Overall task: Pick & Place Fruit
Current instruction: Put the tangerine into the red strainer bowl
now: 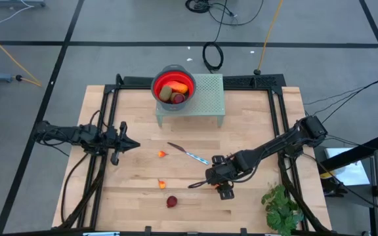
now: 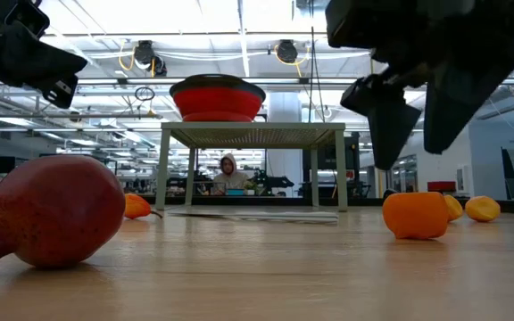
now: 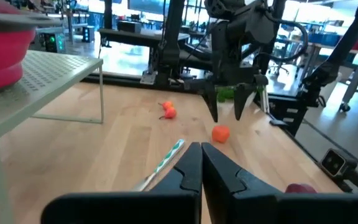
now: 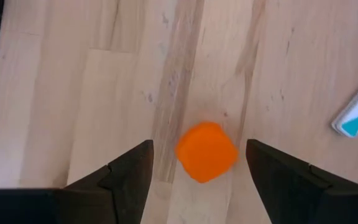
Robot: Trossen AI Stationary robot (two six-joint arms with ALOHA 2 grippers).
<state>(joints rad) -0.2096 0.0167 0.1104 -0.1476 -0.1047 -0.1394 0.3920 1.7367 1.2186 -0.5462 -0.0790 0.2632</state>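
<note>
My left gripper (image 1: 132, 145) waits over the left part of the wooden surface (image 1: 143, 118), clenched tight on nothing; my left wrist view shows its two fingers (image 3: 188, 171) pressed together at the tips. Ahead of it, toward my other arm, lies a knife (image 1: 188, 154) with a teal-striped handle, and a small orange fruit with a stem (image 1: 162, 154) sits between this gripper and the knife.

The red bowl (image 1: 173, 83) stands on a pale green perforated stand (image 1: 205, 95), beyond both grippers at the far edge. Only the high view looks into it: a red-orange piece, an olive-brown oval and a dark red one lie inside. From the low view just its rim and wall show.

My right gripper (image 1: 199, 184) hangs spread wide, grasping nothing. My right wrist view shows a blocky orange fruit (image 4: 206, 152) lying on the surface between my two fingers (image 4: 126, 171), clear of both. From above, my gripper covers that piece almost wholly. The left wrist view shows the same fruit (image 3: 220, 134) just below my pointing fingertips.

To this gripper's left lies another small orange piece (image 1: 161, 184), and nearer the front edge a dark red pomegranate (image 1: 172, 201), which looms large in the low view (image 2: 56, 211). A green leafy plant (image 1: 282, 206) sits to my right gripper's right.
</note>
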